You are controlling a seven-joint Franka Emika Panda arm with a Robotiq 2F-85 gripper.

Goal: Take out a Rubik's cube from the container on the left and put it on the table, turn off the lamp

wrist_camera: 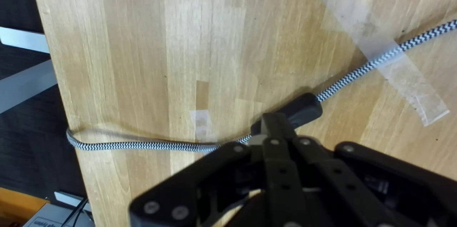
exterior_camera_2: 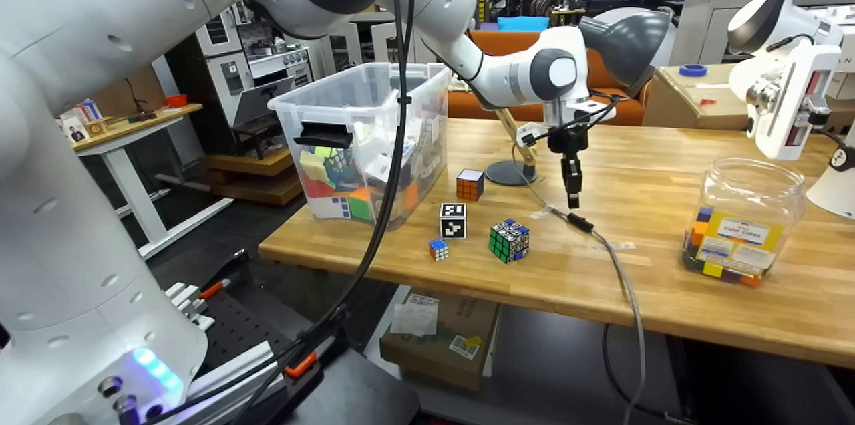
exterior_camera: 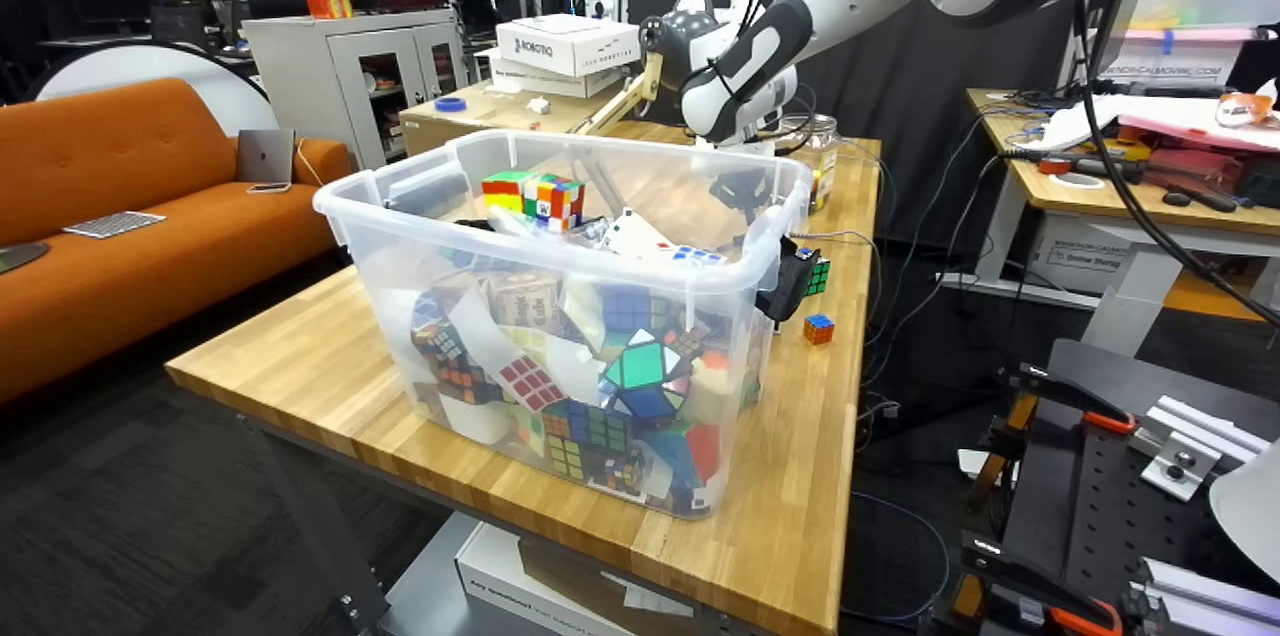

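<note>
The table (exterior_camera_2: pixel 674 158) spans both exterior views and backs the wrist view. The tub (exterior_camera: pixel 540 254), packed with puzzles (exterior_camera: pixel 640 366), stands at one end; an exterior view looks over its rim onto a pair of cubes (exterior_camera: pixel 556 204) inside. The lamp (exterior_camera_2: pixel 621 44) shows both shade and base in an exterior view. The jar (exterior_camera_2: pixel 748 231) stands well apart from the tub. The cord (wrist_camera: pixel 142 145) reveals its zigzag weave in the wrist view alone. The fingers (wrist_camera: pixel 275 127) are clenched together, pointing down. In an exterior view, between tub and fingers, apart from the latter, stand a patterned cube (exterior_camera_2: pixel 513 241), an orange-sided cube (exterior_camera_2: pixel 470 188) beside the lamp's base, and a black-and-white cube (exterior_camera_2: pixel 453 227). The switch (wrist_camera: pixel 303 111) lies at the fingers, partly covered in the wrist view; contact cannot be determined. A small cube (exterior_camera_2: pixel 438 249), seen in both exterior views, stands near the table's edge, apart from the fingers.
</note>
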